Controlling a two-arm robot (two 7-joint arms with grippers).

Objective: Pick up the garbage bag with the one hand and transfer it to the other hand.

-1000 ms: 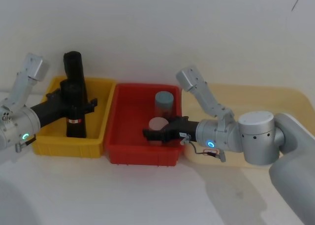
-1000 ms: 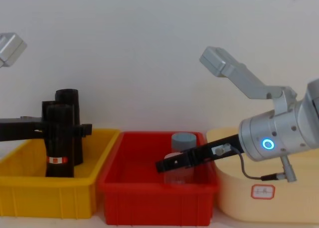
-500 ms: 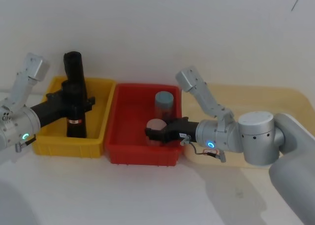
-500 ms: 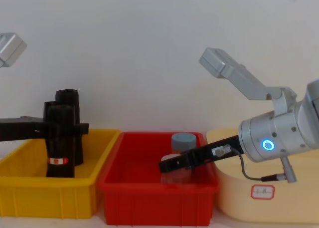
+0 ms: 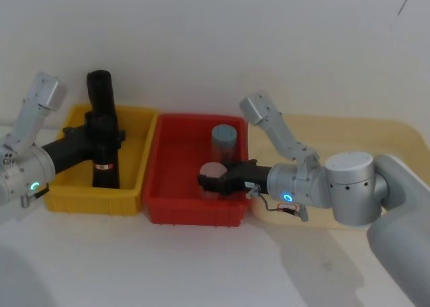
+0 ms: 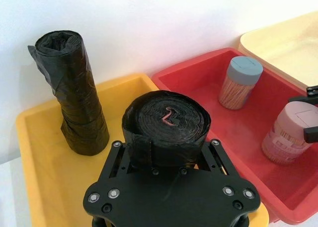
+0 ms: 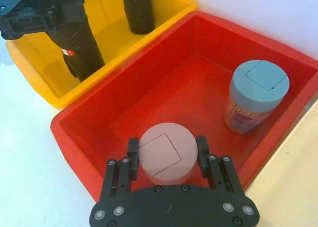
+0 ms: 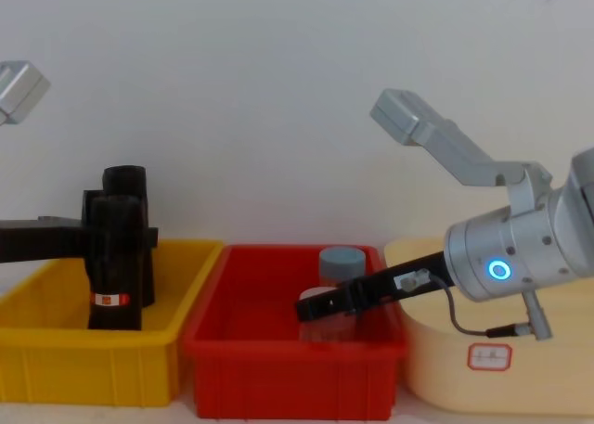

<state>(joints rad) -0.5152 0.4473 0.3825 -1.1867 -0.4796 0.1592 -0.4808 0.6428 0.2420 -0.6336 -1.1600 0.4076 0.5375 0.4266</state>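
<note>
Plain white wall behind; pale surface (image 5: 201, 267) below, carrying yellow bin (image 5: 94, 203), red bin (image 5: 195, 211) and cream tray (image 8: 483, 373) side by side, yellow bin at robot's left.

Garbage bag (image 5: 104, 156): upright in yellow bin, red-and-white label band low on the roll. Cannot tell whether its base rests on bin floor or sits just clear.

Left gripper (image 5: 107, 136), green-ringed arm: reaching in level from the left, fingers (image 6: 118, 148) clamped on both sides of garbage bag near its upper part, well above the label.

Second black roll (image 5: 99, 89), no label: upright just behind garbage bag, towards the wall, taller in head view.

Right gripper (image 7: 166, 145), blue-ringed arm: over red bin, fingers closed on both sides of pink-lidded jar (image 7: 166, 160).

Grey-lidded jar (image 7: 256, 95): upright in red bin, farther back, apart from pink-lidded jar.
</note>
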